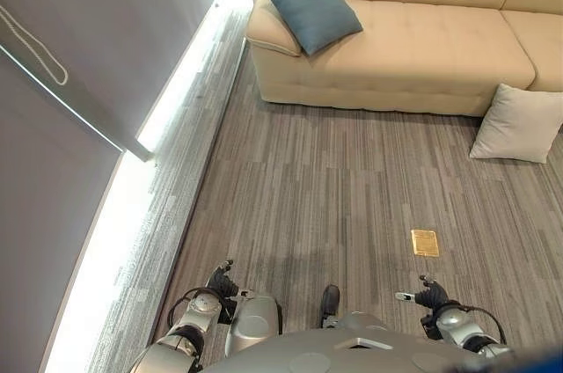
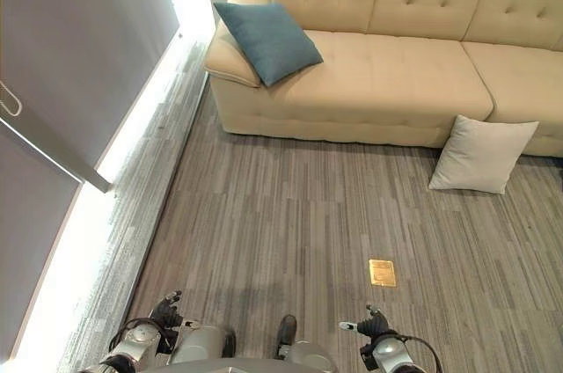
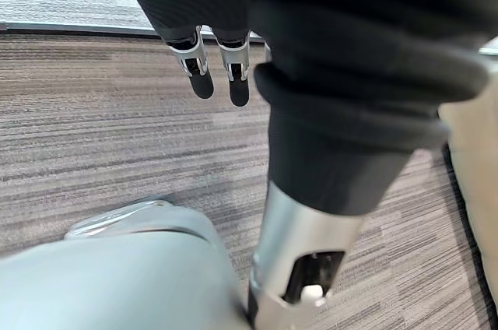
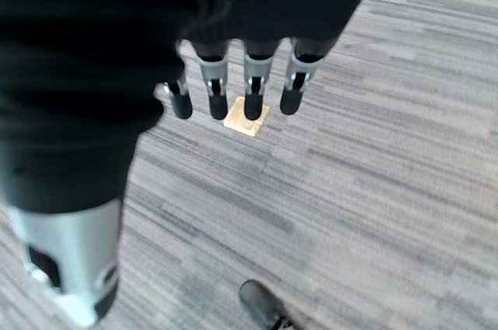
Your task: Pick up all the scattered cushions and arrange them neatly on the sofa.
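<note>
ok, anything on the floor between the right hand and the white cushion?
One thing: a small brass floor plate set in the carpet, between the right hand and the white cushion leaning against the sofa. Otherwise bare carpet, per both eye views.

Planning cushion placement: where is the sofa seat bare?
The beige tufted sofa seat is bare from the blue square cushion at its armrest end rightward. The pale grey cushion leans against the sofa front on the floor; only that spot is crowded.

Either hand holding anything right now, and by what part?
Nothing held. Left hand and right hand hang open over the floor.
</note>
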